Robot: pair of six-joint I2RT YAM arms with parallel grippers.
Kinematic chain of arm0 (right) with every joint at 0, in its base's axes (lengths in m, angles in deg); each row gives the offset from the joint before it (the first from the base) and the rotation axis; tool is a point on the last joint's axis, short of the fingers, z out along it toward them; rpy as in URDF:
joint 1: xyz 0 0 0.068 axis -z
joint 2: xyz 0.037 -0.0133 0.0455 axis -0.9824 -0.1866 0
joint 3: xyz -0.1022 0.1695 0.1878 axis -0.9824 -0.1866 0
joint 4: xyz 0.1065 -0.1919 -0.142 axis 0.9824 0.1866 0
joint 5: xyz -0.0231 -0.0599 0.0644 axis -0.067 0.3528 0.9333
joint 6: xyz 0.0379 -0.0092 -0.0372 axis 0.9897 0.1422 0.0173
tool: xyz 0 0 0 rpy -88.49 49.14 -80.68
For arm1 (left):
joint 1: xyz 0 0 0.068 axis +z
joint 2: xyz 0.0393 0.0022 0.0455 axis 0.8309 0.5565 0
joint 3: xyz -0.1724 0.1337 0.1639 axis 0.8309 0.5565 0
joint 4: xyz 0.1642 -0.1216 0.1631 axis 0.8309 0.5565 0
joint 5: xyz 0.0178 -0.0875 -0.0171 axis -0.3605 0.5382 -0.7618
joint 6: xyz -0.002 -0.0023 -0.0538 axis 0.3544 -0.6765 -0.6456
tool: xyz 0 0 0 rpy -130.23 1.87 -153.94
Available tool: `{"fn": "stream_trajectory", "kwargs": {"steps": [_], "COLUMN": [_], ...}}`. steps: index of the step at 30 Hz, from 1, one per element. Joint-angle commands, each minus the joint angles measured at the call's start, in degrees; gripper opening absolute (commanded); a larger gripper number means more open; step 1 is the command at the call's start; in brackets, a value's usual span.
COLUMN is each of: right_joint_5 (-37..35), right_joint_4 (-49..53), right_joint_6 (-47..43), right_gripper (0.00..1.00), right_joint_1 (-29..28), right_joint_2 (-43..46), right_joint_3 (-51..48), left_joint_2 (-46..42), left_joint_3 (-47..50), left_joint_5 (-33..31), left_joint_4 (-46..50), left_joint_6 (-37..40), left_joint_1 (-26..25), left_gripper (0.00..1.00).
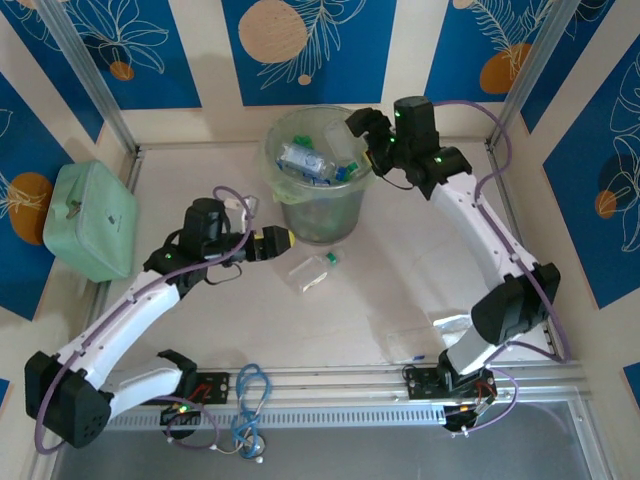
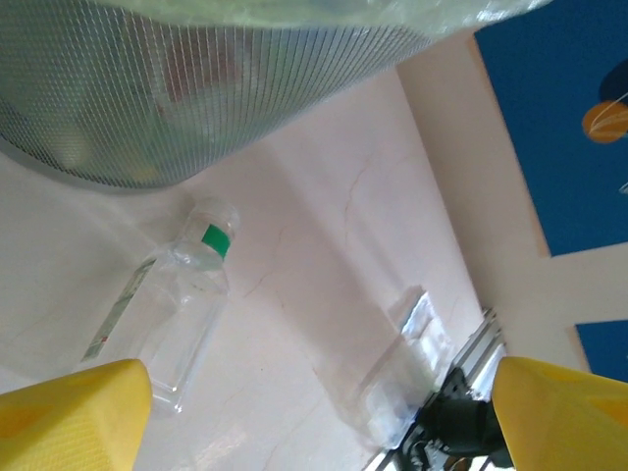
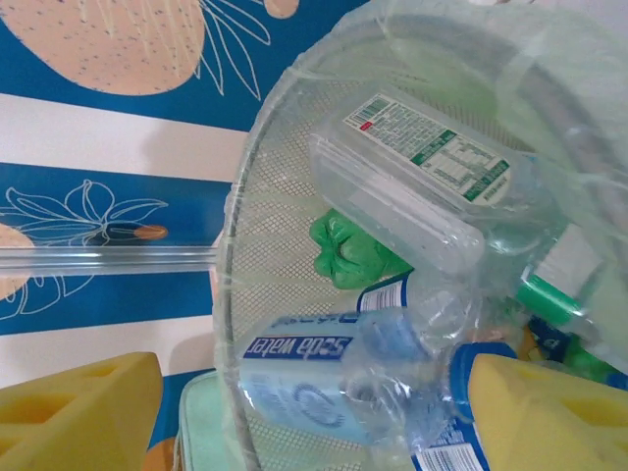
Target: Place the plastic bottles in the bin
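Observation:
The bin [image 1: 292, 205], a round mesh bucket with a pale green liner, stands at the back of the table and holds several plastic bottles [image 1: 306, 162]. My right gripper [image 1: 368, 140] hangs over its right rim, open. Below it lie a blue-labelled soda water bottle [image 3: 324, 378], a clear bottle with a white and green label [image 3: 422, 186] and a crumpled green one [image 3: 348, 250]. One clear bottle with a green cap [image 1: 312, 271] lies on the table in front of the bin. My left gripper [image 1: 283, 239] is open just left of it, beside the bin's base, and the bottle [image 2: 182, 314] lies near its left finger [image 2: 74, 412].
A mint-green case [image 1: 90, 220] sits at the far left. Flat clear plastic bags [image 1: 405, 338] lie on the table near the right arm's base, one [image 2: 402, 373] ahead of my left gripper [image 2: 314, 432]. The bin wall [image 2: 196, 88] is close above it.

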Motion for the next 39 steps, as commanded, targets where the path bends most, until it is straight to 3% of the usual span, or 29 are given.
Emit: {"fn": "stream_trajectory", "kwargs": {"steps": [1,5,11,16,27,39], "right_joint_5": [-1.43,0.12,0.80,0.55,2.32,4.09], "right_joint_4": [0.54,1.51,4.54,7.84,12.00,12.52], "right_joint_6": [-1.78,-3.58,-6.07,-5.77,-2.33,-2.44], "right_gripper": [0.81,0.78,0.74,0.73,0.80,0.80], "right_joint_1": [0.27,0.10,-0.78,-0.81,0.42,2.96], "right_joint_2": [5.97,11.11,20.74,29.96,44.15,45.57], "right_joint_3": [-2.53,-6.69,-16.06,-26.46,-42.33,-43.16], "left_joint_2": [1.51,4.05,8.79,14.71,24.25,30.84], "left_joint_3": [0.89,0.76,-1.72,-4.06,-7.36,-8.80], "left_joint_5": [-1.83,-4.08,-14.49,-18.99,-25.07,-23.93], "left_joint_4": [1.49,3.16,9.04,11.28,8.84,7.42], "left_joint_6": [5.00,9.77,21.86,27.96,33.61,36.33], "left_joint_1": [-2.12,-5.13,-11.66,-15.07,-15.40,-15.38], "left_gripper": [0.91,0.91,0.91,0.89,0.93,0.85]}}
